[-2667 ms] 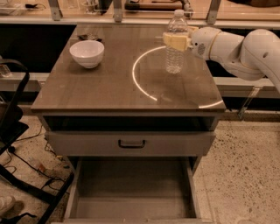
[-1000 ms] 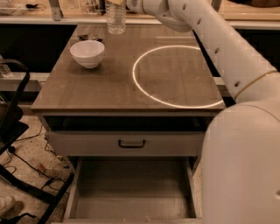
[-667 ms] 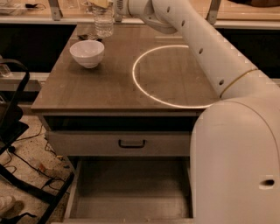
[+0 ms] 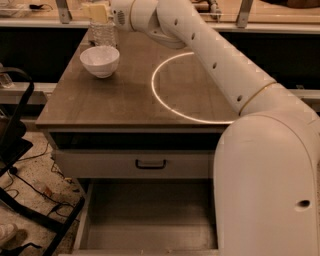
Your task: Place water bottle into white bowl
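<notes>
The white bowl point(image 4: 100, 61) sits upright near the back left of the brown table point(image 4: 115, 102). The water bottle point(image 4: 103, 33), clear and ribbed, hangs upright just above and behind the bowl; its top is cut off by the frame's edge. My gripper point(image 4: 96, 12) is shut on the water bottle's upper part, its pale yellow fingers point(image 4: 95, 13) clamped around it. My white arm point(image 4: 210, 60) reaches from the lower right across the table to the gripper.
A bright ring of light point(image 4: 185, 85) lies on the tabletop right of the bowl. Below the table's front edge is a shut drawer with a dark handle point(image 4: 150, 164) and an open empty drawer point(image 4: 147, 215). A black chair base and cables point(image 4: 20, 200) stand at the left.
My gripper has carried the water bottle from the table's right side across to the back left, and it now hangs just above the white bowl.
</notes>
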Robot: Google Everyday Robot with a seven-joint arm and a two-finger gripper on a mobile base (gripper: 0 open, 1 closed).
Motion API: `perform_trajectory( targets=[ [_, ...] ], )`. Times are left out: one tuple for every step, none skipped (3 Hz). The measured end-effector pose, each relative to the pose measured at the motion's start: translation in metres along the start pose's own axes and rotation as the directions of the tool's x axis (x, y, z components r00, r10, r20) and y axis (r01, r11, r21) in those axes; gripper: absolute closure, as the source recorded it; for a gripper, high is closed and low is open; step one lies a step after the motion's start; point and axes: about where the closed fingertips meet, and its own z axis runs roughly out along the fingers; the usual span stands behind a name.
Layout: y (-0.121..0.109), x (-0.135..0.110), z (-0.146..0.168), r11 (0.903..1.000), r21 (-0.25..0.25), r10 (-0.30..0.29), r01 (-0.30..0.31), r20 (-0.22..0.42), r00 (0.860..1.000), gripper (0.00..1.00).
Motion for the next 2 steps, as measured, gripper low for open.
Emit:
perform_trajectory(
  targets=[
    [0.0113,0.0125,0.0076,0.9994,-0.034,-0.012,0.013,0.014,1.0,1.0],
    [0.0179,0.0205,0.0132,0.998,-0.057,-0.024,0.026,0.029,0.999,1.0]
  ],
)
